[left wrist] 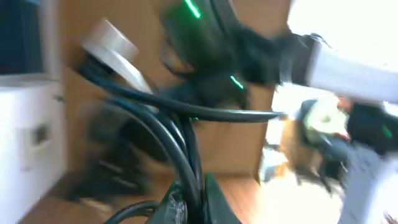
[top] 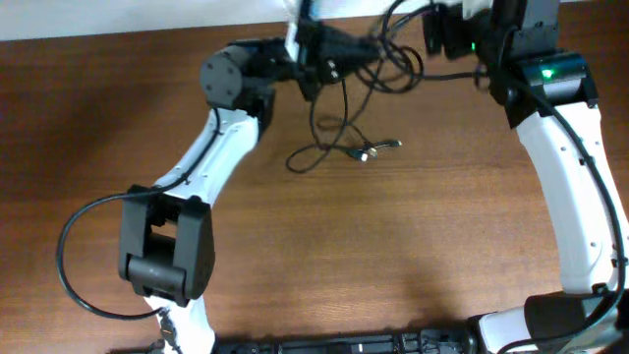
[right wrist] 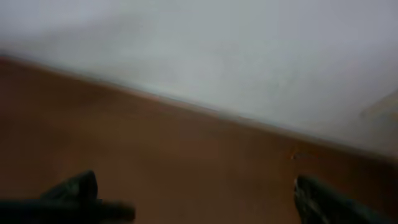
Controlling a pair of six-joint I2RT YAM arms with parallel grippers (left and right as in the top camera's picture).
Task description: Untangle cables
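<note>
Separation step under way. At 12 o'clock of table (top: 295,256): cables (top: 346,108) looped, plug ends (top: 378,149) toward centre. Left claw (top: 329,54): apparently clamped on strands. Right claw (right wrist: 196,199): spread wide, empty, near 1 o'clock. Next, likely: right claw onto separate loop, gentle pull apart.

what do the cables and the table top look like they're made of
The cables: thin black cord, likely rubber or plastic sheath, matte; it bends in loose loops. The plug ends: silvery glint, probably metal. The table: brown wood grain with a faint sheen, wood or laminate, cannot tell.
</note>
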